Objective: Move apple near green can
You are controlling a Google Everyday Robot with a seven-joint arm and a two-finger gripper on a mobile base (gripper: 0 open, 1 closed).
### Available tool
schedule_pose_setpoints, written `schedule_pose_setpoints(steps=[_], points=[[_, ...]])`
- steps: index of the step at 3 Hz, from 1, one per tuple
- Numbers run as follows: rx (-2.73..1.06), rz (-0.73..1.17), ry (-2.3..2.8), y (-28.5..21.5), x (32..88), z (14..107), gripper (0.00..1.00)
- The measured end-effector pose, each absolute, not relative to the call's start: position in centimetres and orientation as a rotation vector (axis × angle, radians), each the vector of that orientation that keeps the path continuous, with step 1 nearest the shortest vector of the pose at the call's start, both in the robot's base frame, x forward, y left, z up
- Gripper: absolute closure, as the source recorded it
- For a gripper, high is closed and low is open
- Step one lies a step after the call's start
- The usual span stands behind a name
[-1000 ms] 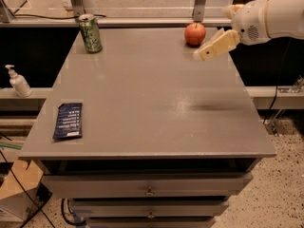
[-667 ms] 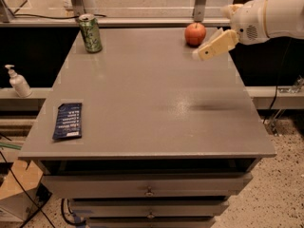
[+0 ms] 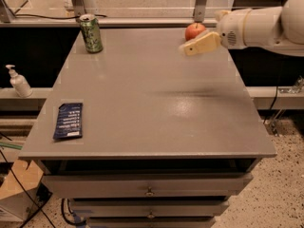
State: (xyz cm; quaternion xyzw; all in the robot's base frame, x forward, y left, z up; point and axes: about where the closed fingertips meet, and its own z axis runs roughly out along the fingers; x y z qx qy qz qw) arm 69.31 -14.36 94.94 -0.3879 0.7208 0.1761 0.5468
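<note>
The red-orange apple (image 3: 194,31) sits at the far right edge of the grey table (image 3: 152,108). The green can (image 3: 90,33) stands upright at the far left corner, well apart from the apple. My gripper (image 3: 189,48) reaches in from the right on a white arm and hovers above the table, just in front of the apple and slightly below it in the camera view. It holds nothing that I can see. Its shadow lies on the table further forward.
A flat dark-blue packet (image 3: 69,120) lies near the table's front left edge. A white pump bottle (image 3: 19,82) stands on a lower ledge to the left. Drawers sit under the tabletop. Metal posts rise behind the far edge.
My gripper has moved a little to the left, closer in front of the apple. The apple, can and packet have not moved.
</note>
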Motion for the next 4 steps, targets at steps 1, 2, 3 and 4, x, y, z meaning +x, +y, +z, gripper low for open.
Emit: schedule_pose_setpoints(steps=[1, 2, 3, 4], points=[[-0.830, 0.392, 1.701, -14.2, 72.3, 93.6, 0.00], [-0.744, 0.351, 1.724, -14.4, 75.2, 91.9, 0.00], [-0.640, 0.303, 1.758, -15.5, 77.6, 90.1, 0.00], [-0.640, 0.303, 1.758, -15.5, 77.6, 90.1, 0.00]])
